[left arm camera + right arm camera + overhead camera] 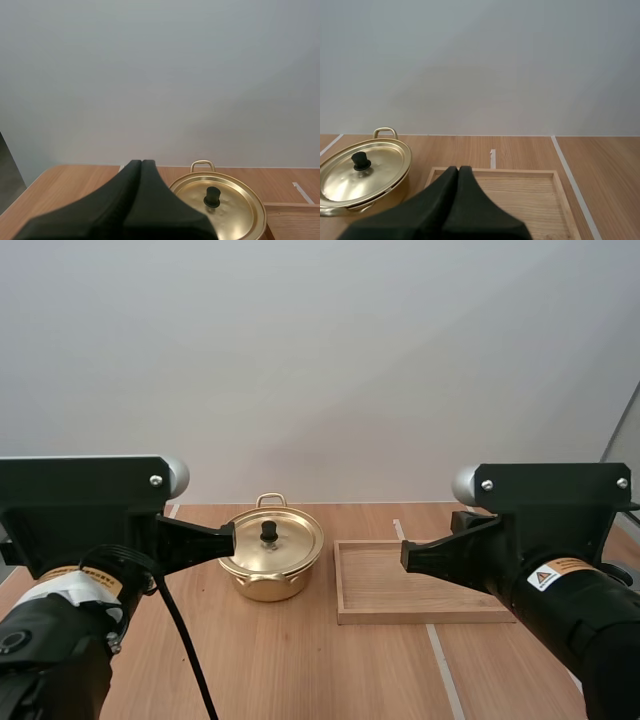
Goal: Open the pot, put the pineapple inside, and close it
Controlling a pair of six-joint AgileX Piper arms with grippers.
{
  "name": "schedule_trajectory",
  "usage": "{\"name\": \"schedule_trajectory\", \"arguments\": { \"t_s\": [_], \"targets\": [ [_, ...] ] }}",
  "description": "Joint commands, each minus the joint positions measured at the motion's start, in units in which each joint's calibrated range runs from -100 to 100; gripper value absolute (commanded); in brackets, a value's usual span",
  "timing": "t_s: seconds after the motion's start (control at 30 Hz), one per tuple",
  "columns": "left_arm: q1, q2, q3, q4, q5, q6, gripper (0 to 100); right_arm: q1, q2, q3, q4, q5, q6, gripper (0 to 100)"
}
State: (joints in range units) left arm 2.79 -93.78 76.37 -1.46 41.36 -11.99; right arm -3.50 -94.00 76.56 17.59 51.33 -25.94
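Left claw (226, 537): fingers pressed together into one wedge, gripping nothing, tip just beside the pot's left rim.
Right claw (405, 558): likewise closed and empty, hanging over the wooden tray (420, 617).
Pot (265, 585): gold, on the table (300, 660), left of the tray; lid (290, 543) seated, black knob (268, 531) upright at its centre.
Pineapple: its place cannot be told from here.
Risk, knob: it is small, so an off-centre pinch may slip off it or tilt the lid.
Risk, pot: it looks light, and a sideways move by the left claw could shove it across the table.
In the way: nothing blocks the knob, but a low sweep by the right claw could catch the tray's raised rim, just beside the pot.
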Motion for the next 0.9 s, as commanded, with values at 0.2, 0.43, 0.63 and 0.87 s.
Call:
{"name": "schedule_trajectory", "arguments": {
  "t_s": [0.2,0.43,0.63,0.87],
  "targets": [
    [0.05,-2.75,13.65,-0.48,-14.11,-0.62,0,-0.26,-0.51,9.52,-0.61,-7.43,-0.55,0],
    [0.05,-3.98,21.47,-1.76,-13.98,-0.62,0,-0.26,-1.49,15.31,-2.26,-17.90,-0.55,0],
    [-0.09,-6.22,23.63,-1.66,-13.98,-0.62,0,-0.01,-1.76,20.93,-4.69,-19.27,-0.55,0],
    [-0.09,-6.22,23.63,-1.53,-13.74,-0.62,0,1.14,-3.93,23.44,-7.19,-20.47,-0.55,0]
  ]
}}
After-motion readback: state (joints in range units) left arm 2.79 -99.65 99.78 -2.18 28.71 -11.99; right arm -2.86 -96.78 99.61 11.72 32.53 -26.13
